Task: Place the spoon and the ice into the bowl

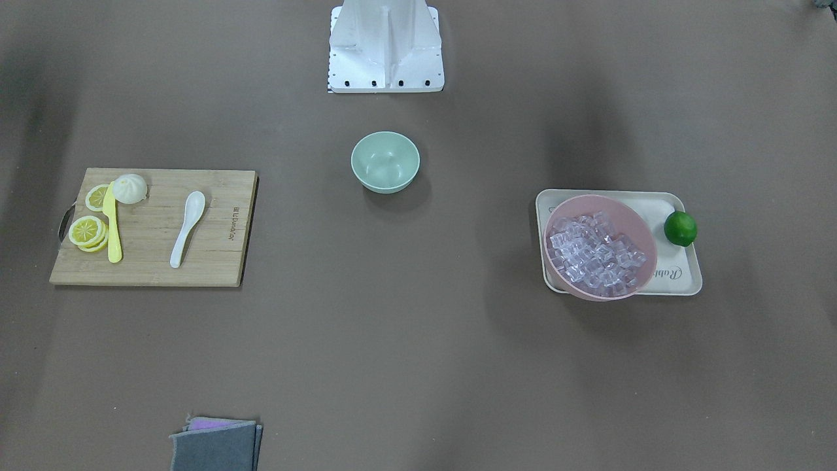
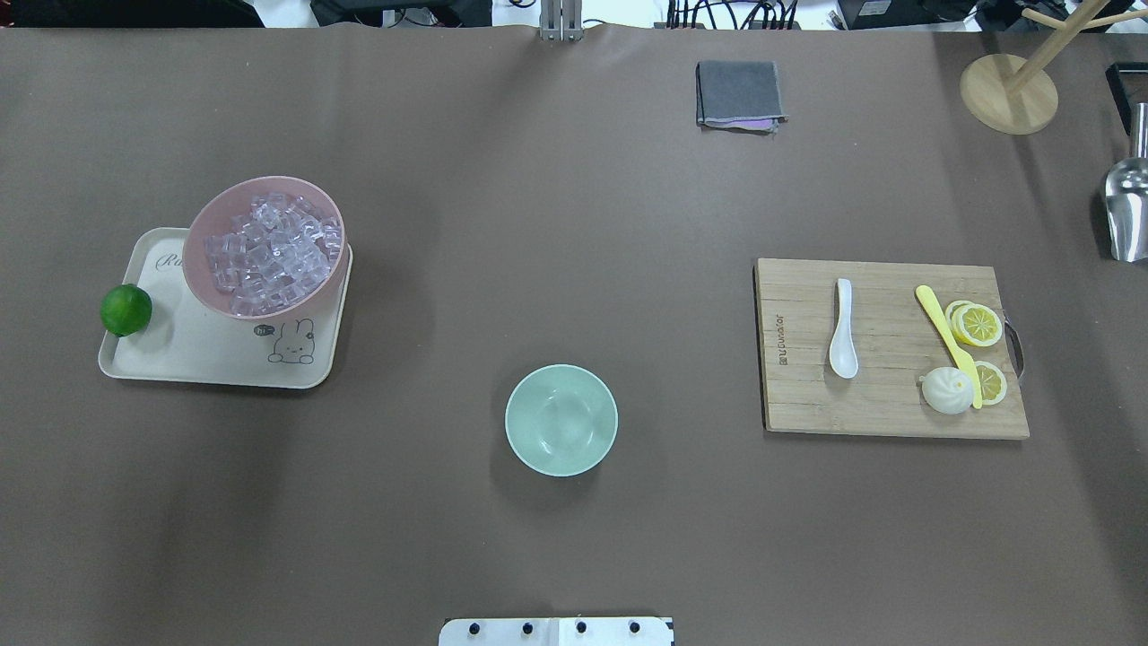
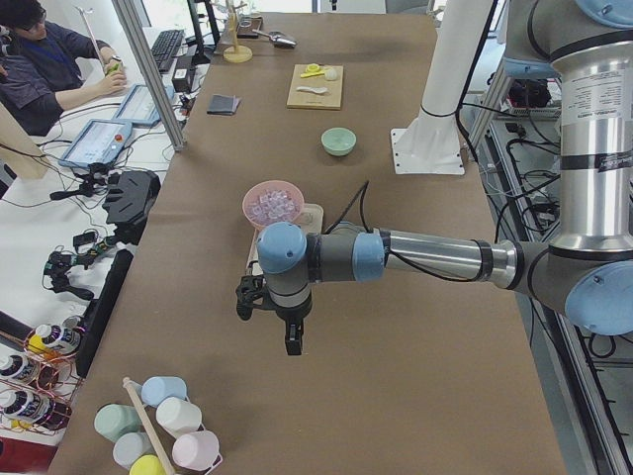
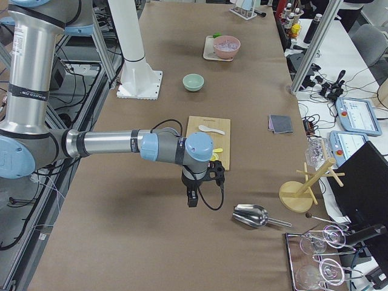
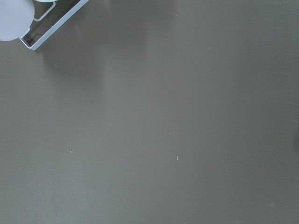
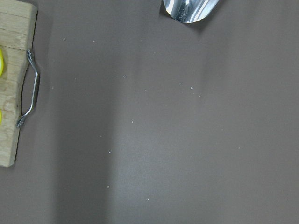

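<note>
The white spoon (image 1: 188, 226) (image 2: 843, 327) lies on a wooden cutting board (image 2: 888, 404), apart from the yellow knife (image 2: 946, 336). The mint-green bowl (image 1: 385, 161) (image 2: 561, 419) stands empty at the table's middle, near the robot base. The ice (image 1: 598, 252) (image 2: 269, 251), many clear cubes, fills a pink bowl (image 1: 592, 204) on a cream tray (image 2: 179, 359). My left gripper (image 3: 293, 341) hangs over bare table beyond the tray, seen only in the exterior left view. My right gripper (image 4: 192, 199) hangs past the board's end, seen only in the exterior right view. I cannot tell whether either is open or shut.
Lemon slices (image 2: 976, 323) and a white bun (image 2: 947, 391) share the board. A lime (image 2: 126, 309) sits at the tray's edge. A folded grey cloth (image 2: 740, 93), a metal scoop (image 2: 1128, 202) and a wooden stand (image 2: 1009, 94) lie towards the far side.
</note>
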Motion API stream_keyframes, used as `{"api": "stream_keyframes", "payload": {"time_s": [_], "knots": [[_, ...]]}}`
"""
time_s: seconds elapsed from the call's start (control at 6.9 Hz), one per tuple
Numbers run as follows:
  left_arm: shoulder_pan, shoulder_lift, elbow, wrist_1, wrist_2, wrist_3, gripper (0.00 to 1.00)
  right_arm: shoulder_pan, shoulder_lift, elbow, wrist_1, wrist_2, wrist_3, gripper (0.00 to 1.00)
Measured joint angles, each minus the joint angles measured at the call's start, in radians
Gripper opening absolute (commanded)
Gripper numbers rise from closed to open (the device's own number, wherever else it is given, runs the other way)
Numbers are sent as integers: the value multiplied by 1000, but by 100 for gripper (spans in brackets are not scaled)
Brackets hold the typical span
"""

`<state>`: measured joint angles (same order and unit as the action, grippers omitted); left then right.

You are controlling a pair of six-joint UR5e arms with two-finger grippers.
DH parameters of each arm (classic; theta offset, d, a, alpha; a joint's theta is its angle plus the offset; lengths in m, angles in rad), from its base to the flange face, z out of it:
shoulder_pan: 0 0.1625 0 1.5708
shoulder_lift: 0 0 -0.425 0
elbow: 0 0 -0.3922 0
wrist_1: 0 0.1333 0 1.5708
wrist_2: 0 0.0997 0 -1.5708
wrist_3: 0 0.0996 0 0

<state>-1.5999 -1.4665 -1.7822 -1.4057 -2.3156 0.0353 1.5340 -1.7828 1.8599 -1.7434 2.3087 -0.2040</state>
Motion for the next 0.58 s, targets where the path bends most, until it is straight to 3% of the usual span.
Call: {"api": "stream_keyframes", "payload": {"time_s": [0.58], "knots": [[-2,5,-55,1,3,0,98,0,0,2,4,-1,0,100]]}}
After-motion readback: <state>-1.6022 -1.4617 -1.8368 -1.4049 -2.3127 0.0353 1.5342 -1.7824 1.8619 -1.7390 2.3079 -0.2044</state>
